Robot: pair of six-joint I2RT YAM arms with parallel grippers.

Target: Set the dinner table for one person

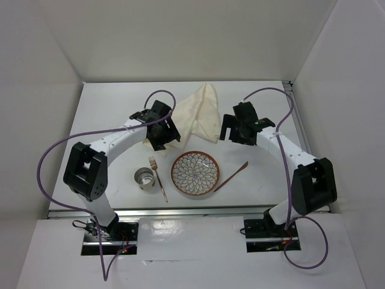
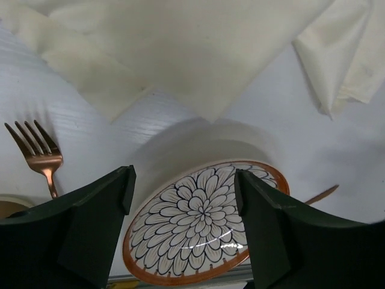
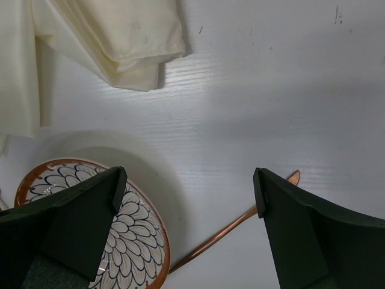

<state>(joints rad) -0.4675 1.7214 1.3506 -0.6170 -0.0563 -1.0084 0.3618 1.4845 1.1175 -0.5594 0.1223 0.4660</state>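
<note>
On the white dinner table [image 1: 108, 114] lies a flower-patterned plate with an orange rim [image 1: 195, 173], also in the left wrist view [image 2: 204, 223] and right wrist view [image 3: 129, 241]. A copper fork [image 1: 158, 176] lies left of it, its tines in the left wrist view [image 2: 37, 150]. A copper utensil [image 1: 231, 176] lies right of it, also in the right wrist view [image 3: 234, 224]. A metal cup [image 1: 144, 178] stands left of the fork. A cream cloth [image 1: 198, 114] lies crumpled behind the plate. My left gripper [image 1: 163, 139] hovers open and empty at the cloth's left edge. My right gripper [image 1: 231, 133] hovers open and empty beside the cloth's right edge.
White walls enclose the table on the left, back and right. A silver rail [image 1: 180, 211] runs along the near edge. The arms' purple cables [image 1: 54, 150] loop over the table's sides.
</note>
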